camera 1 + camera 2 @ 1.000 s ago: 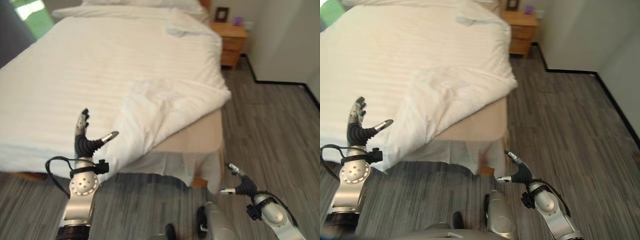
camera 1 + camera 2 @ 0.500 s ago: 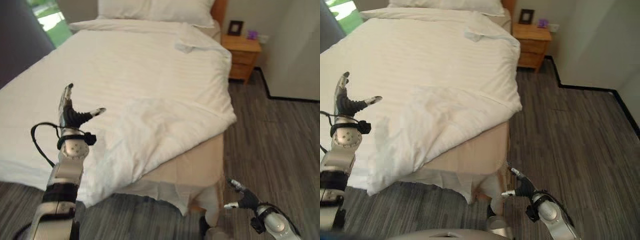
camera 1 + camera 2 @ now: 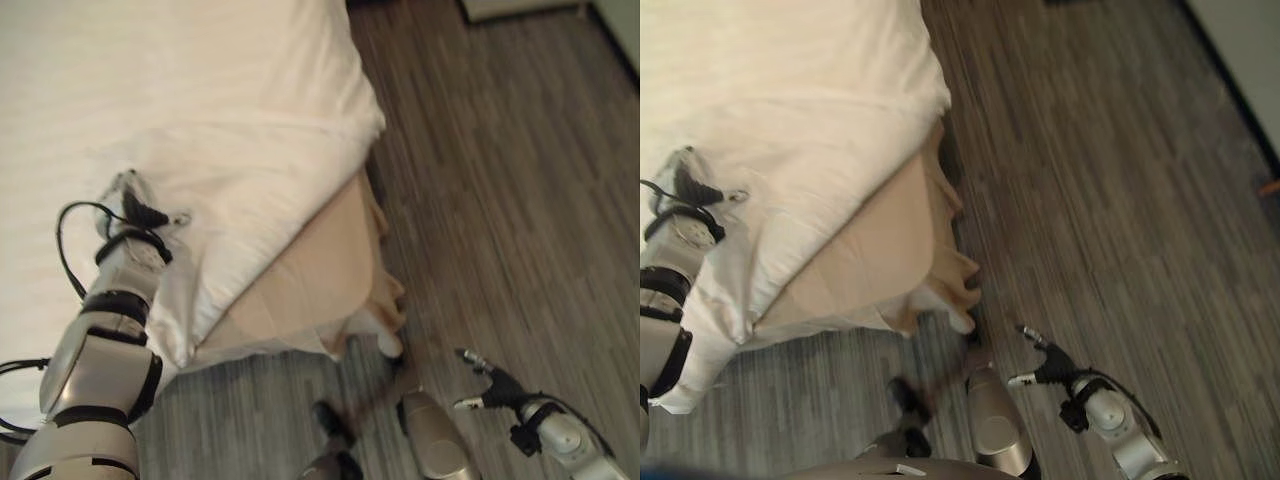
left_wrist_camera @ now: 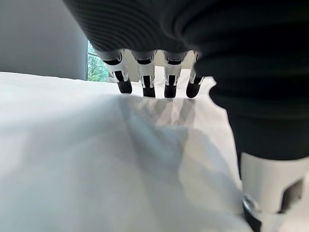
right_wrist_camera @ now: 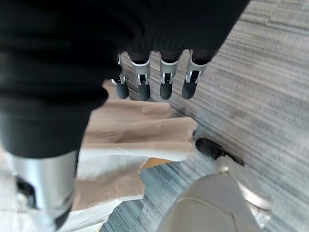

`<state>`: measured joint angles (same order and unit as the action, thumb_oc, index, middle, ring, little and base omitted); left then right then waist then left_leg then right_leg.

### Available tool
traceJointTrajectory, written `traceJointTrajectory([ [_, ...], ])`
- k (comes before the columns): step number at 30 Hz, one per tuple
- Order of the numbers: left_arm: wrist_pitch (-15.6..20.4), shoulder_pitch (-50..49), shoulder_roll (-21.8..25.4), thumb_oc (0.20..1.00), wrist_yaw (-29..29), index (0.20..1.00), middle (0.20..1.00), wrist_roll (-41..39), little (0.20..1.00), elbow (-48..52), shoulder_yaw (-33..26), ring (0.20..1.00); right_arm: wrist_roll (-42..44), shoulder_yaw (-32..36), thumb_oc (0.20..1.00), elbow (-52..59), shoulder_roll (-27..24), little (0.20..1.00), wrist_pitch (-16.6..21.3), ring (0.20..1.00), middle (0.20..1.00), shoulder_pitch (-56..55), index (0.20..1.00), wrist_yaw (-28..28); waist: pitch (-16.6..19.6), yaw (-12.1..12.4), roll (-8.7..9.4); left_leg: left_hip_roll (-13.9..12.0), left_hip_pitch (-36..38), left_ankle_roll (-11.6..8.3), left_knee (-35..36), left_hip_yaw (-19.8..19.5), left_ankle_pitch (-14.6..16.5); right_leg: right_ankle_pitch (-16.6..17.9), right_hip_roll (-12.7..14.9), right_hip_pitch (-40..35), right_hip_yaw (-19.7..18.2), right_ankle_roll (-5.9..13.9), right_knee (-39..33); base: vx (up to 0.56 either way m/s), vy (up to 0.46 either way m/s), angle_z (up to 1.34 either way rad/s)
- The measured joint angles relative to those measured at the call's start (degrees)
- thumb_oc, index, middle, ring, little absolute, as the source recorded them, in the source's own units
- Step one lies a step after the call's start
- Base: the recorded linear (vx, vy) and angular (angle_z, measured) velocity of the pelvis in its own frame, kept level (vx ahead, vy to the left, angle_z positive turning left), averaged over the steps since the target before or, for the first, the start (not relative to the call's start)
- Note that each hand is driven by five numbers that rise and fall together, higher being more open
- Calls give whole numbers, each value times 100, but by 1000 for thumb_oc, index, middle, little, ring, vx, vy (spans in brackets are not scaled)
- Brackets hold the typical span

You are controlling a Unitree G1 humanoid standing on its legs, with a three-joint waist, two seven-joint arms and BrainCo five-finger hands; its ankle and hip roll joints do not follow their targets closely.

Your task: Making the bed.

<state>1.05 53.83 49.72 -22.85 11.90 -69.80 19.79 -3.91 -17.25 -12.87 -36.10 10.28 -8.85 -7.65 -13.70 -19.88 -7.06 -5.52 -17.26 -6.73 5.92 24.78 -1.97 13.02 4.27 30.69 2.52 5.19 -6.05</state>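
A white duvet [image 3: 230, 130] covers the bed, and its corner lies folded back and rumpled at the foot. That leaves the tan mattress side [image 3: 300, 280] and the tan bed skirt [image 5: 140, 130] bare. My left hand [image 3: 135, 205] rests low over the rumpled fold near the bed's edge. Its fingers [image 4: 145, 72] are straight and just above the white cloth [image 4: 111, 169], with the thumb spread and nothing held. My right hand [image 3: 490, 385] hangs open low over the floor, past the bed's corner, with straight fingers [image 5: 166, 79] and nothing in it.
Grey wood-plank floor [image 3: 500, 180] runs along the bed's right side and foot. The duvet's edge [image 3: 175, 345] hangs down over the bed's foot end by my left arm.
The camera has tipped down, so the headboard and nightstand have left the picture. My left hand has reached forward from the bed's foot end and come down onto the folded duvet. The right hand stays low.
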Motion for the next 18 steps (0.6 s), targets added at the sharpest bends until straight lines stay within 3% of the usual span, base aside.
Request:
traceJointTrajectory([
  [1, -46, 82, 59, 1000, -3, 1000, 1000, 13, 1000, 5, -112, 1000, 0, 7, 1000, 5, 6, 1000, -9, 1000, 1000, 29, 1000, 21, -92, 8, -8, 11, -56, 30, 0, -4, -23, 118, 13, 50, 38, -103, 2, -5, -83, -39],
  [3, -26, 125, 345, 1000, -17, 1000, 1000, 12, 1000, 44, -184, 1000, 10, 17, 1000, -17, 12, 1000, 57, 1000, 1000, 45, 1000, 128, -178, 75, -52, -30, -294, 26, 0, 32, -56, 123, -62, 335, 13, -110, -1, 15, -60, -12],
  [4, -28, 205, 454, 200, -42, 200, 200, 11, 200, 47, -244, 200, 16, 58, 1000, 9, 11, 1000, 59, 1000, 1000, 43, 1000, 140, -232, 66, -58, -43, -360, 14, -1, 29, -66, 158, -66, 395, 13, -150, 5, 31, -87, -12],
  [7, 56, 126, 554, 200, -49, 200, 200, 17, 200, -23, -251, 200, 33, 21, 1000, -209, -3, 1000, 54, 1000, 1000, 304, 1000, 258, -340, 256, -63, -150, -332, -10, -1, -13, -85, 211, -175, 396, 14, -217, 5, 31, -50, -13],
  [10, 104, 89, 100, 200, 23, 200, 200, -46, 200, 131, -570, 200, -2, -14, 1000, -283, -9, 1000, 54, 1000, 1000, 590, 1000, 327, -344, 376, -63, -161, -212, -22, -1, -60, -76, 198, -180, 254, 35, -232, 5, 18, -16, 7],
  [12, 87, -301, -464, 200, 18, 200, 200, -478, 200, 931, -1063, 200, -14, 8, 1000, -273, 5, 1000, 95, 1000, 1000, 657, 1000, 336, -341, 472, -57, -168, 49, -79, 1, -144, -33, 141, -166, -49, 89, -227, 3, -10, 2, 16],
  [15, 128, -1154, -936, 200, 56, 200, 200, -868, 200, 2619, -1192, 200, -78, 49, 1000, -424, 83, 1000, 100, 1000, 1000, 528, 1000, 340, -322, 535, -35, -152, 257, -90, 0, -224, -23, 5, -118, -322, 174, -156, 2, 6, 43, 18],
  [16, 267, -1669, -1298, 200, 56, 200, 200, -866, 200, 3566, -1036, 200, -123, 0, 1000, -650, 192, 1000, 88, 1000, 1000, 486, 1000, 346, -305, 602, -11, -140, 379, -94, -1, -257, -19, -18, -102, -456, 184, -136, 3, 31, 105, 19],
  [18, 346, -2079, -1816, 200, 76, 200, 200, -715, 200, 3861, -698, 200, -244, -123, 1000, -1069, 349, 1000, 50, 1000, 1000, 522, 1000, 349, -230, 609, 11, -124, 562, -95, 0, -334, 2, -67, -81, -655, 218, -107, 2, 54, 170, 11],
])
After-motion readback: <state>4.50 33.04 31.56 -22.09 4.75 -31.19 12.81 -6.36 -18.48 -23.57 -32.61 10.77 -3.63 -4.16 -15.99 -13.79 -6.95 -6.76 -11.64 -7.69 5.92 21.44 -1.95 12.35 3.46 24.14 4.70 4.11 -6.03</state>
